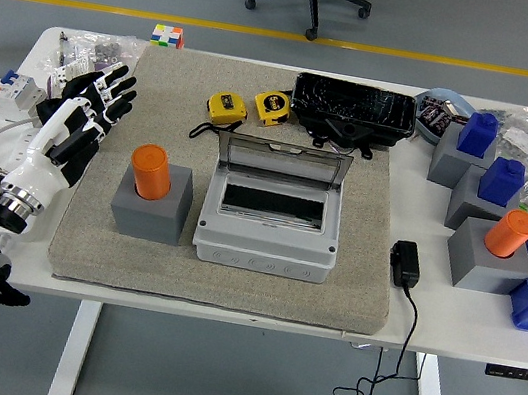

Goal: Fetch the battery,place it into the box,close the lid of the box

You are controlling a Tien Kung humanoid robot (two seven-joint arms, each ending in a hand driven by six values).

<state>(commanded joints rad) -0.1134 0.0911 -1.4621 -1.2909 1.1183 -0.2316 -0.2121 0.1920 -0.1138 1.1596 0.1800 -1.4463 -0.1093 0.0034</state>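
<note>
An orange cylinder battery [150, 173] stands upright in a grey block [150, 205] on the left part of the beige mat [83, 248]. The grey box [267, 237] sits at the mat's middle with its clear lid [285, 161] raised upright at the back; the inside shows a dark slot. My left hand [90, 118] is white and black. It hovers over the mat's left edge, left of the battery and apart from it, with fingers spread and empty. My right arm is just in view at the bottom right corner.
A second orange cylinder [509, 234] stands in a grey block at the right, next to blue blocks [501, 180] on grey stands. Two yellow tape measures [249, 106], a black case [353, 106] and a black adapter with cable [405, 264] lie around the box.
</note>
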